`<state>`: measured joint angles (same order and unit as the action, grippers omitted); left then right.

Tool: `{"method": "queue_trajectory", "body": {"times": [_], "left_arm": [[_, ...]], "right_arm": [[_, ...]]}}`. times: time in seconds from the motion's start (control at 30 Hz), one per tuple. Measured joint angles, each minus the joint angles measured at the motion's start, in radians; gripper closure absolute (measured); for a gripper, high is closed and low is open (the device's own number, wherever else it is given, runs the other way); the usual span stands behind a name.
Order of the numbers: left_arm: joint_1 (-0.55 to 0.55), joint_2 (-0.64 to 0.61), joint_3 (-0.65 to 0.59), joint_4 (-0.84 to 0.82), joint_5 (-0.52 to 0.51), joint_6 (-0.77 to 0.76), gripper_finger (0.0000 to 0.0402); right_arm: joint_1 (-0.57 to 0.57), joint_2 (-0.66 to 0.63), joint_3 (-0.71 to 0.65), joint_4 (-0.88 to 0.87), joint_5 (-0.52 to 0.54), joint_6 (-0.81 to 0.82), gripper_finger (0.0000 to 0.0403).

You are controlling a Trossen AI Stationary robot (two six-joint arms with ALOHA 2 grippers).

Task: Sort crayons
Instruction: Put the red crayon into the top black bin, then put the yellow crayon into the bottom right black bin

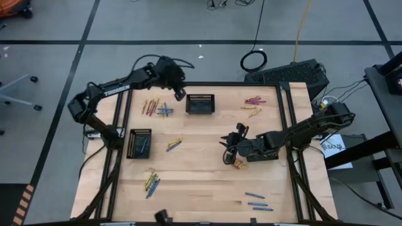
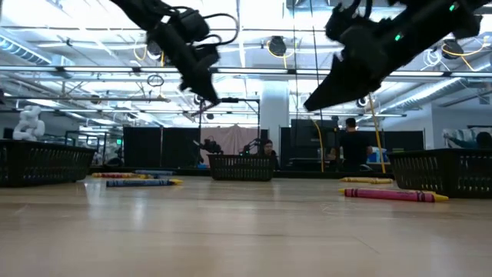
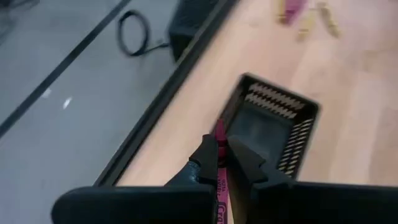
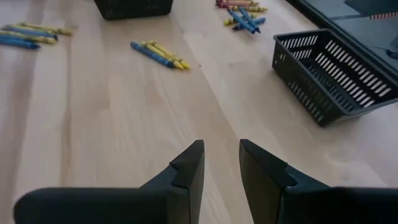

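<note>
Overhead, the left gripper sits just beside the far basket, on the side toward the mixed crayon pile, but what it carries cannot be made out there. The left wrist view settles it: the fingers are clamped tight on a pink crayon, whose tip points at the rim of that basket. The left arm reaches in from the table's edge with its elbow bent back (forearm angled toward the basket).

The right arm stretches low across the table, its gripper well apart from the far basket, with a few crayons lying just beside it. In the right wrist view its fingers stand partly apart, holding nothing, bare wood between them. Beyond the basket from the left gripper lies a pink-and-yellow cluster.
</note>
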<state>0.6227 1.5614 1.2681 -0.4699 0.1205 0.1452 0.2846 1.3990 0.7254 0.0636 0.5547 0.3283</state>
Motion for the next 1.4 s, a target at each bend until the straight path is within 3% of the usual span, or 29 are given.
{"method": "queue_trajectory", "body": {"times": [0.13, 0.3, 0.43, 0.6, 0.83, 1.1, 1.3, 1.4], "left_arm": [[-0.058, 0.092, 0.051, 0.056, 0.009, 0.098, 0.0393], [-0.103, 0.234, 0.122, 0.085, 0.006, 0.196, 0.0393], [-0.118, 0.333, 0.181, 0.099, 0.0, 0.236, 0.0393], [-0.13, 0.421, 0.217, 0.095, -0.006, 0.292, 0.0393], [-0.141, 0.466, 0.218, 0.088, -0.007, 0.362, 0.0393], [-0.158, 0.467, 0.218, 0.071, -0.084, 0.359, 0.0391], [-0.158, 0.467, 0.218, 0.05, -0.088, 0.333, 0.0339], [-0.159, 0.462, 0.218, 0.061, -0.151, 0.33, 0.0306]], "right_arm": [[0.02, -0.112, 0.0, -0.103, 0.015, 0.001, 0.0316], [0.055, -0.224, 0.0, -0.208, 0.128, 0.026, 0.0316], [0.071, -0.249, 0.0, -0.241, 0.205, 0.061, 0.0316], [0.078, -0.239, 0.0, -0.241, 0.208, 0.064, 0.0316], [0.078, -0.237, 0.0, -0.242, 0.208, 0.07, 0.0316], [0.078, -0.238, 0.0, -0.241, 0.208, 0.072, 0.0316], [0.077, -0.238, 0.0, -0.242, 0.205, 0.072, 0.0316], [0.076, -0.238, 0.0, -0.266, 0.205, 0.072, 0.0316]]}}
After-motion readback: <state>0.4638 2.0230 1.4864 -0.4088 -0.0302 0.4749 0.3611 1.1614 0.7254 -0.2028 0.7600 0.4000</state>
